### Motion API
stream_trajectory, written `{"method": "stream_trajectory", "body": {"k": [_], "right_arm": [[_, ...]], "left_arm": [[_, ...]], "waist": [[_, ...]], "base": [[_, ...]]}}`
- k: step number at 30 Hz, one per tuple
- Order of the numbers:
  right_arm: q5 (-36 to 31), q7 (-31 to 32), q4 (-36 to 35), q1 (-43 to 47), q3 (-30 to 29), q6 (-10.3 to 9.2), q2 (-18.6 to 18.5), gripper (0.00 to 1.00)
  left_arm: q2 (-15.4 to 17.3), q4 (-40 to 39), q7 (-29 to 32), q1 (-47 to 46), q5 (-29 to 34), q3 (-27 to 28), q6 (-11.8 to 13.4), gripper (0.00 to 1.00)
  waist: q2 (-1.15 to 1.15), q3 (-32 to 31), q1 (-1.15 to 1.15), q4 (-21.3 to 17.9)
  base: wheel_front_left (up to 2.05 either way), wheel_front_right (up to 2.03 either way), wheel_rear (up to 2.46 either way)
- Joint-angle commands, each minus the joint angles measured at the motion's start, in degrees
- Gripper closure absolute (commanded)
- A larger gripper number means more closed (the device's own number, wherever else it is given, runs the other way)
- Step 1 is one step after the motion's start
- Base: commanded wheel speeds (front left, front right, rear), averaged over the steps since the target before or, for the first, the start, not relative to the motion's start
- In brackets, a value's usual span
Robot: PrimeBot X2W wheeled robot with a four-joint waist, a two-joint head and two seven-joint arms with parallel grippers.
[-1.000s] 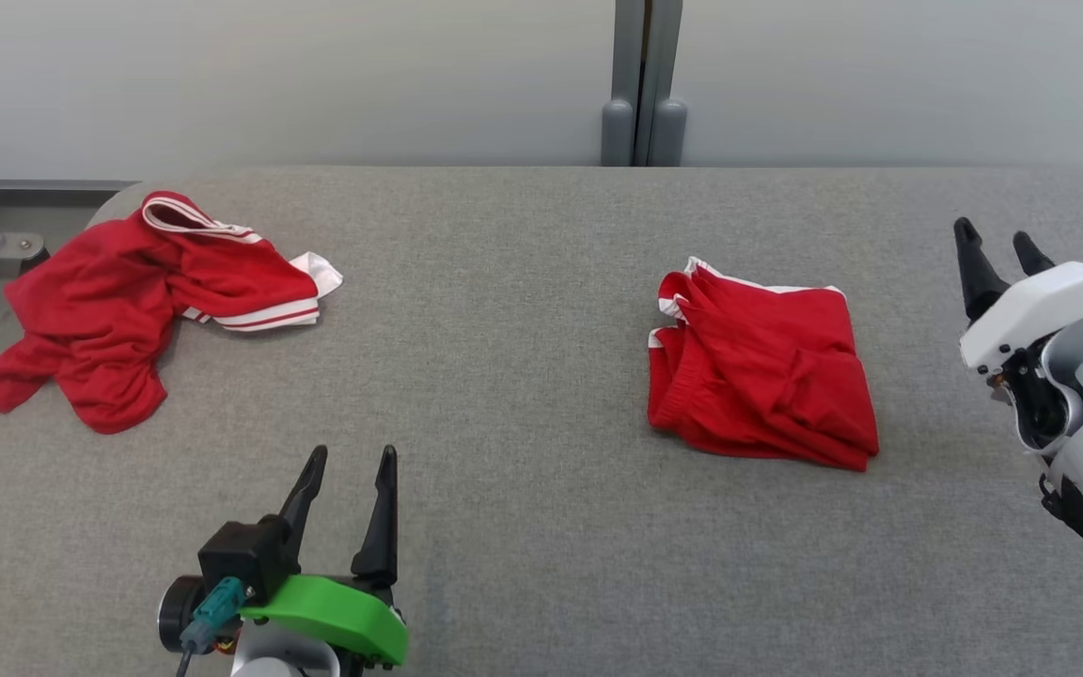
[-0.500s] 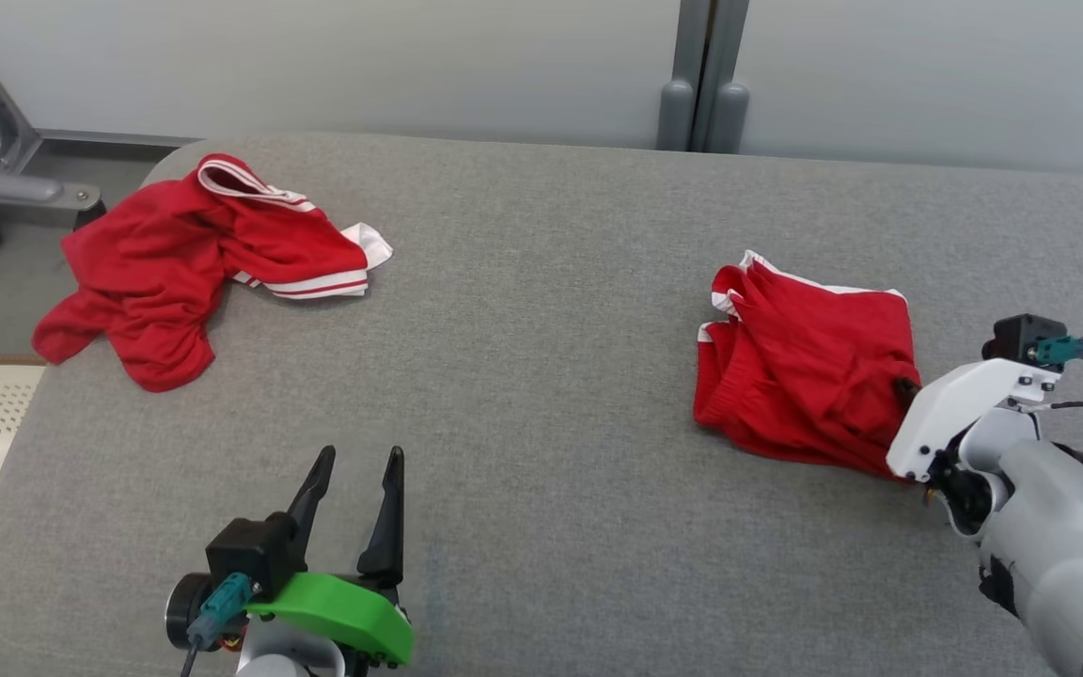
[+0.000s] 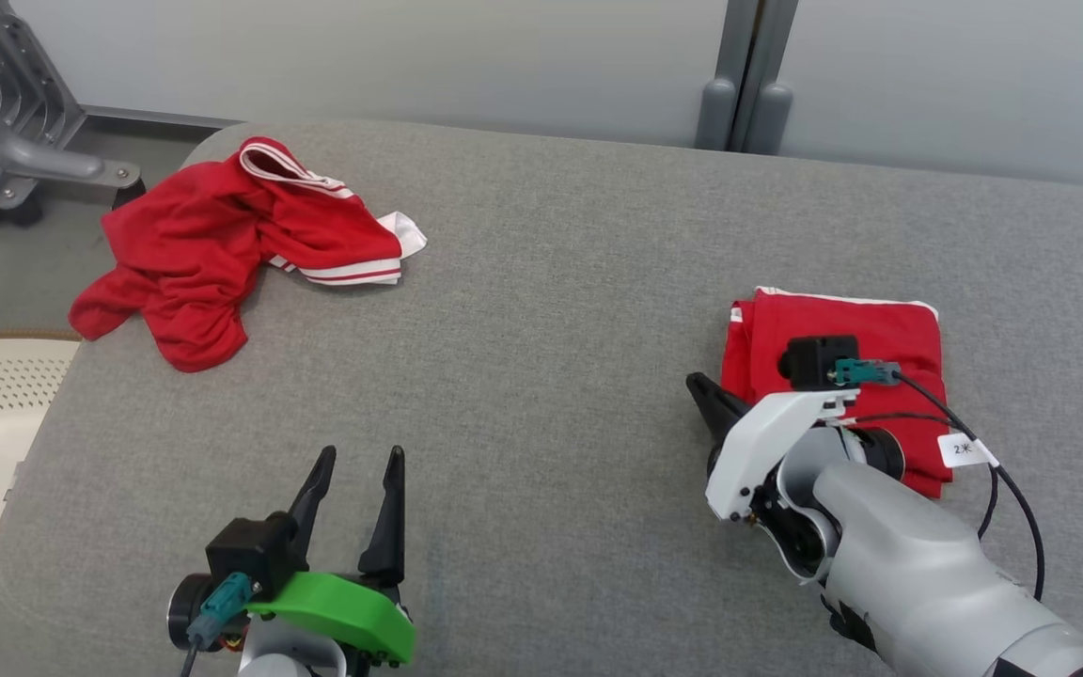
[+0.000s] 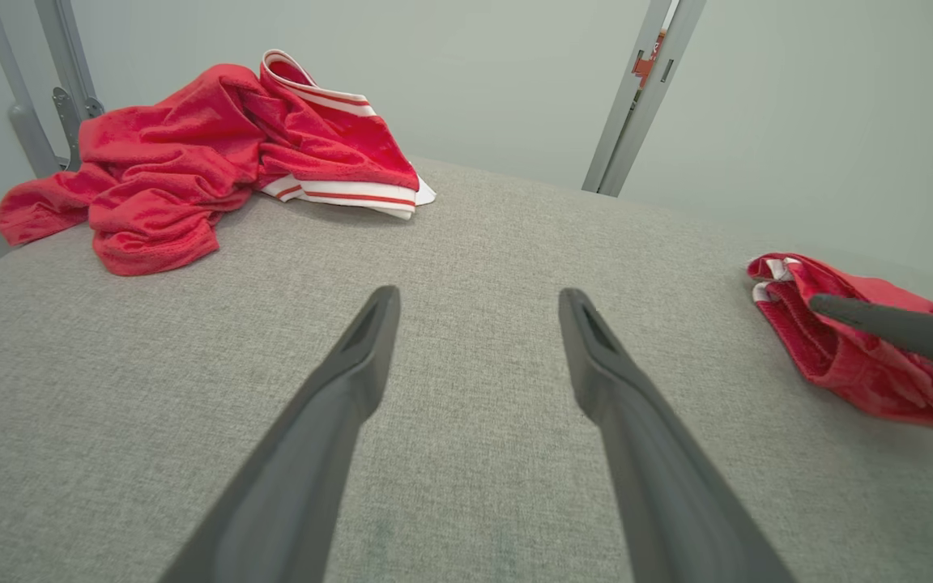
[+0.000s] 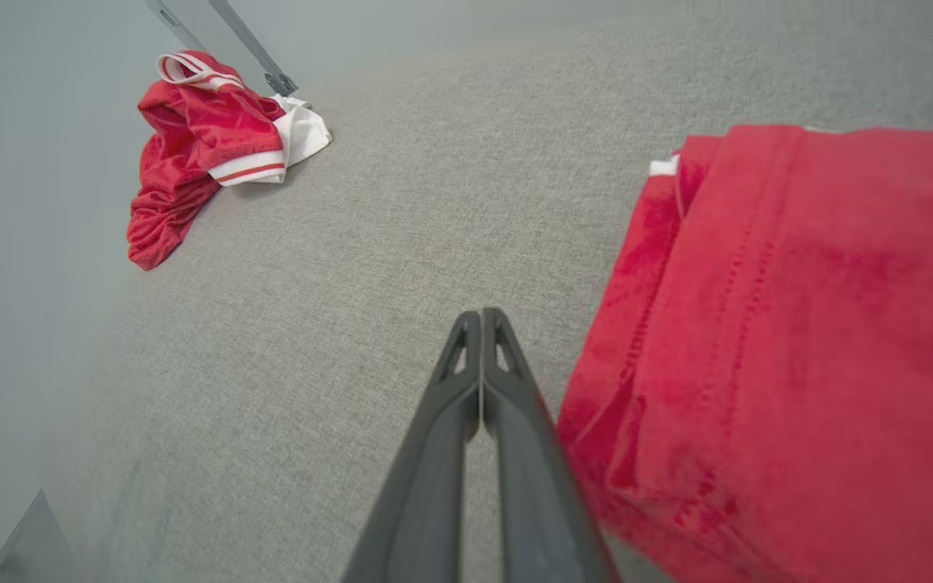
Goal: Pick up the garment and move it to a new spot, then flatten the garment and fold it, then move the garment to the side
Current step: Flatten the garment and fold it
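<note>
The folded red garment (image 3: 871,324) lies on the grey desk (image 3: 551,282), at 3 o'clock in the head view. The right end effector (image 5: 480,316) is fully closed, its fingers pressed together with nothing between them. In its wrist view the garment lies at 3 o'clock, just beside the fingers. The left end effector (image 3: 358,456) stands open and empty at 7 o'clock. A crumpled red garment (image 3: 194,244) lies at 10 o'clock.

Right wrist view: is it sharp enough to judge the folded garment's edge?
Right wrist view: folded garment soft and smeared toward the lower corner, stitching mid-cloth readable; right hand crisp at the tips, blurred lower down. Head view: even light, garment edges sharp, faint shadows only.
</note>
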Motion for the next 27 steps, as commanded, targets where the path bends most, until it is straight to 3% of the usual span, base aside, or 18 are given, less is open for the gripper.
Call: {"method": "stream_trajectory", "body": {"k": [1, 7, 12, 14, 15, 21, 27], "right_arm": [[-0.8, -1.0, -1.4, 0.2, 0.7, -0.06, -0.8, 1.00], [-2.7, -4.0, -7.8, -1.2, 1.2, -0.06, -4.4, 1.00], [-6.8, -4.4, -14.5, -1.2, -3.8, -0.06, -8.9, 0.97], [-9.3, -4.4, -17.8, 0.4, -7.5, -0.06, -10.2, 0.26], [-11.3, -4.4, -19.7, 1.5, -9.7, -0.05, -10.8, 0.00], [-21.6, -4.4, -31.1, 10.5, -25.0, -0.05, -11.1, 0.00], [-31.4, -4.4, -36.4, 20.8, -34.8, -0.06, -8.9, 0.00]], "left_arm": [[0.0, -0.2, 0.0, -0.1, -0.2, 0.2, 0.3, 0.00], [0.0, -0.9, 0.0, 0.6, 0.9, 1.2, 0.5, 0.00], [0.5, -2.5, 0.0, 1.3, 1.7, 3.0, 0.7, 0.00], [0.9, -3.3, 0.0, 1.5, 2.2, 3.9, 0.8, 0.00], [1.1, -3.8, 0.0, 1.7, 2.4, 4.5, 0.8, 0.00], [2.0, -5.3, 0.0, 2.2, 3.1, 7.1, 1.1, 0.00], [2.4, -6.9, 0.0, 2.6, 3.5, 9.5, 0.5, 0.00]], "waist": [[0.00, -0.3, 0.00, -0.6], [0.00, -1.4, 0.00, -3.3], [0.00, -2.4, 0.00, -6.3], [0.00, -2.7, 0.00, -7.6], [0.00, -3.0, 0.00, -8.3], [0.00, -3.7, 0.00, -11.4], [0.00, -4.4, 0.00, -13.6]], "base": [[0.00, 0.00, 0.00], [0.00, 0.00, 0.00], [0.00, 0.00, 0.00], [0.00, 0.00, 0.00], [0.00, 0.00, 0.00], [0.00, 0.00, 0.00], [0.00, 0.00, 0.00]]}}
